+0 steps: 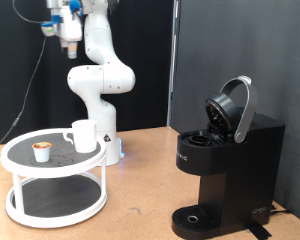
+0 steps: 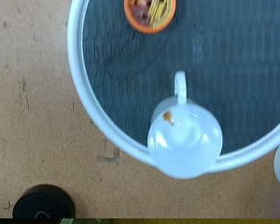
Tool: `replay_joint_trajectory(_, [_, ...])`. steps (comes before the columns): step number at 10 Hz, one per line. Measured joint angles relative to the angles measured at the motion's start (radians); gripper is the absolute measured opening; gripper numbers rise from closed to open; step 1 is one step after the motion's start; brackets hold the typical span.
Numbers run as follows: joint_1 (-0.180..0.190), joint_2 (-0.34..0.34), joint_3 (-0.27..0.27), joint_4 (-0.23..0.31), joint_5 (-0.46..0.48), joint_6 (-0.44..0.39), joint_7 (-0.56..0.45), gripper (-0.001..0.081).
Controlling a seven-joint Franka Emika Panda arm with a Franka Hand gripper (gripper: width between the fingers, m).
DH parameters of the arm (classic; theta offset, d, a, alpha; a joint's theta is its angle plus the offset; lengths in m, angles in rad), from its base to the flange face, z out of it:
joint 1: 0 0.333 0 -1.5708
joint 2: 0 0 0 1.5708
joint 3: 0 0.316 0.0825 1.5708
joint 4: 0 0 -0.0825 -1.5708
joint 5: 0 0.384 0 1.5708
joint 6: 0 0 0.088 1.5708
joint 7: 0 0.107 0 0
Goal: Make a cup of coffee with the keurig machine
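Gripper (image 1: 62, 38) hangs high; fingers' state can't tell. Cup (image 1: 83, 135) far below them on white stand (image 1: 20, 158), near pod (image 1: 41, 151). Ceramic: stiff, slick, breakable; grab by rim/handle. Keurig machine (image 1: 228, 165) lid up, well apart.

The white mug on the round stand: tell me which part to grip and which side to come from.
Grip the cup by its rim wall, coming straight down from above. It stands upright with its mouth open near the edge of the white two-tier stand, and the wrist view looks down into it, its handle pointing toward the stand's middle. Place one finger inside, one outside, away from the handle. The gripper hangs high above the stand.
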Motion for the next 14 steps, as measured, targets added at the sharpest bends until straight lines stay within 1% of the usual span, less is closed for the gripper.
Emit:
replay_joint_trajectory(2, [-0.001,0.036,-0.036,0.026,-0.022,0.009,-0.041,0.0734])
replay_joint_trajectory(3, [-0.001,0.054,-0.04,0.039,-0.03,0.008,-0.055,0.0734])
replay_joint_trajectory(5, [-0.001,0.054,-0.042,0.038,-0.02,0.006,-0.056,0.0734])
replay_joint_trajectory(7, [-0.001,0.057,-0.066,0.035,-0.01,0.006,-0.07,0.0734])
replay_joint_trajectory(8, [-0.001,0.063,-0.08,0.022,-0.012,0.023,-0.073,0.0734])
replay_joint_trajectory(9, [-0.001,0.071,-0.091,-0.011,-0.022,0.074,-0.073,0.0734])
replay_joint_trajectory(14, [-0.016,0.119,-0.122,-0.209,-0.092,0.369,-0.071,0.0734])
